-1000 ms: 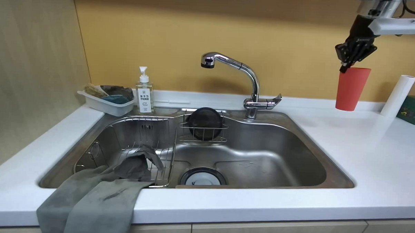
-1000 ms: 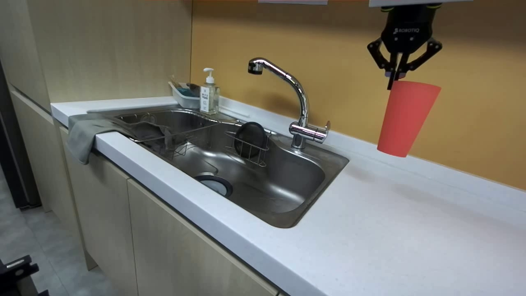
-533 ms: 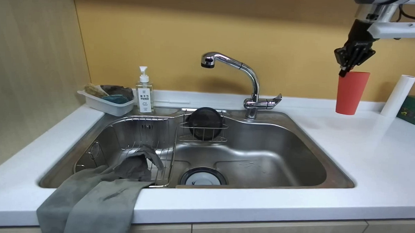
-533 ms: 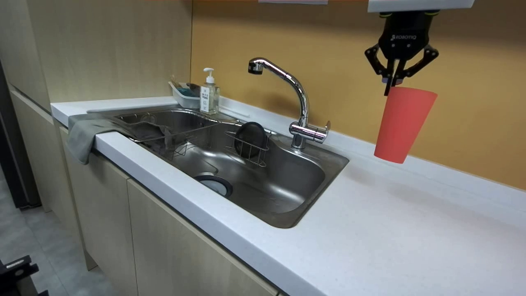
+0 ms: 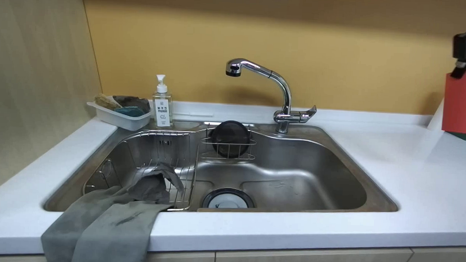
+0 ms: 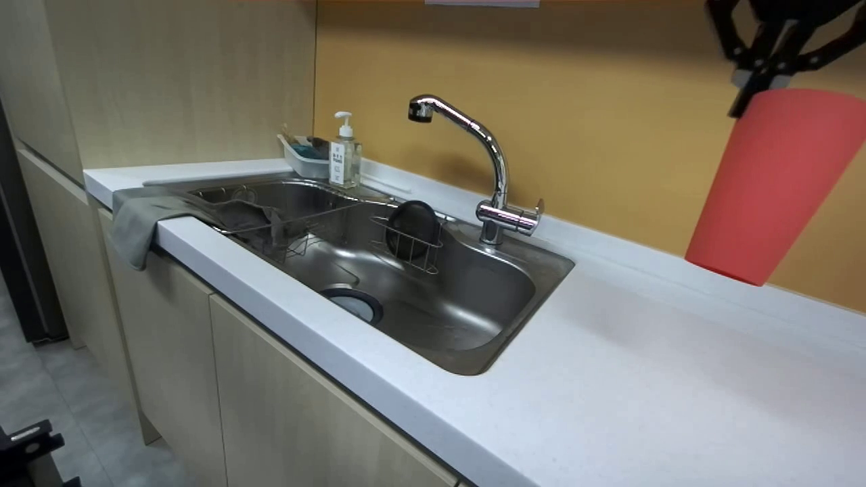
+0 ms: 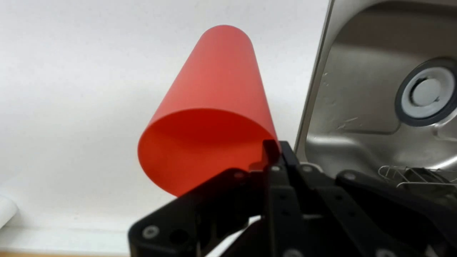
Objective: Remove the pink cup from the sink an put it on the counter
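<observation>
The pink cup [image 5: 462, 104], a coral-red tapered cup, hangs in the air above the white counter [image 5: 429, 172], to the right of the sink [image 5: 304, 187]. In an exterior view the cup [image 6: 778, 182] is tilted, its bottom toward the lower left, clear of the counter. My gripper [image 6: 749, 101] is shut on the cup's rim. In the wrist view the gripper [image 7: 279, 148] pinches the rim, one finger inside the mouth and one outside. The cup [image 7: 225, 78] has its mouth toward the camera, with the counter behind it. Most of the arm is out of view.
A chrome faucet [image 5: 284, 94] rises behind the sink. A paper roll [image 5: 436, 118] and a green box [image 5: 465, 136] stand partly hidden behind the cup. A soap bottle [image 5: 162, 105], a white tray [image 5: 121, 117] and a grey cloth [image 5: 113, 223] are at the left.
The gripper and cup first lowered slightly, then moved well to the right in both exterior views, away from the sink. The cup looks larger now. The grip on the rim is unchanged.
</observation>
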`<action>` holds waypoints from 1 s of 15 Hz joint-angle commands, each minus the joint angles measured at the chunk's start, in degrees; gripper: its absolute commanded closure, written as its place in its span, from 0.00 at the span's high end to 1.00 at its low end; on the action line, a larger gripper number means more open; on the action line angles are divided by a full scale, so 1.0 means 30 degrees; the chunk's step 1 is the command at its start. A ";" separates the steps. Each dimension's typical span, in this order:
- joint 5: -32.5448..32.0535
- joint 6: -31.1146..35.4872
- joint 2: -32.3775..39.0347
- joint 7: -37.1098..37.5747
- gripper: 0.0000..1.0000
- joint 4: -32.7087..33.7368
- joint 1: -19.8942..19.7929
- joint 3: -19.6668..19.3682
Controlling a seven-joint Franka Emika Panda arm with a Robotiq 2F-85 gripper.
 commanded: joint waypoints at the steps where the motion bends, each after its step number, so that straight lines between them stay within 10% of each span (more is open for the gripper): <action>1: 0.1249 -0.1365 -0.2138 -0.2191 0.01 -0.2466 -0.0481 -0.0793; 6: 0.0606 0.0334 -0.4264 -0.2543 0.01 -0.6844 0.0120 -0.1398; 15: 0.7229 0.7666 -0.6122 -0.3396 0.01 -1.2975 0.1440 -0.1550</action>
